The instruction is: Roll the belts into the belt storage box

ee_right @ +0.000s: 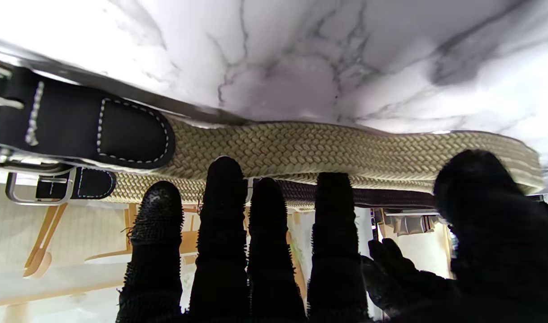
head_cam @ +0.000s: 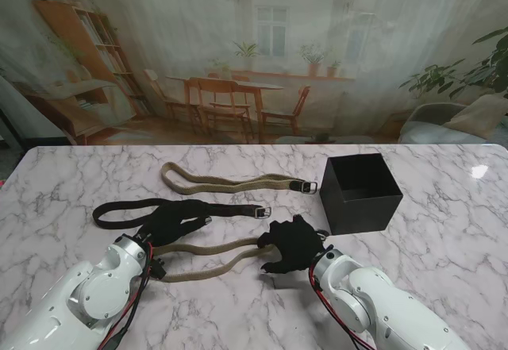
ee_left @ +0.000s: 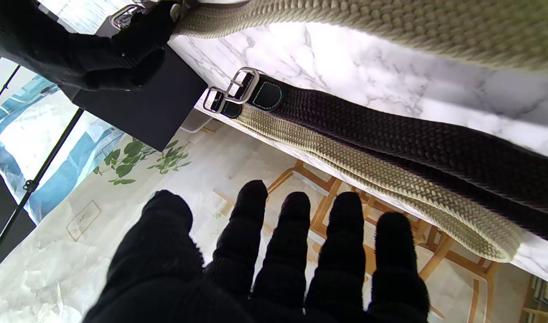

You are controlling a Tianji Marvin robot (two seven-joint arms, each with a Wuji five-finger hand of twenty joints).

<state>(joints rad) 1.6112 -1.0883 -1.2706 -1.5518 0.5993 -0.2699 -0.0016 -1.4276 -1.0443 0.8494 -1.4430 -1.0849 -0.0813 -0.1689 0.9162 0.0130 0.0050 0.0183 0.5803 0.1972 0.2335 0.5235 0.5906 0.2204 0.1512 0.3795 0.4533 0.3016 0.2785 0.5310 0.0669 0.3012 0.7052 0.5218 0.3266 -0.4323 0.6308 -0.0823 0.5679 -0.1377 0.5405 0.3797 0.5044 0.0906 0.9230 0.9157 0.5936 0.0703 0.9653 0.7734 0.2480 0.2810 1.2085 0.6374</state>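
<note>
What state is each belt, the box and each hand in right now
Near tan belt: unrolled, right hand on it.
Black belt: unrolled, flat.
Far tan belt: unrolled, flat.
Box: open, empty.
Left hand: fingers apart.
Right hand: on buckle end, grip unclear.

A white marble table (head_cam: 444,231) with grey veins fills the near view. Behind its far edge hangs a backdrop (head_cam: 262,56) printed with a room: wooden dining set, bookshelf at left, window with potted plants, leafy plant and pale armchair at right.
</note>
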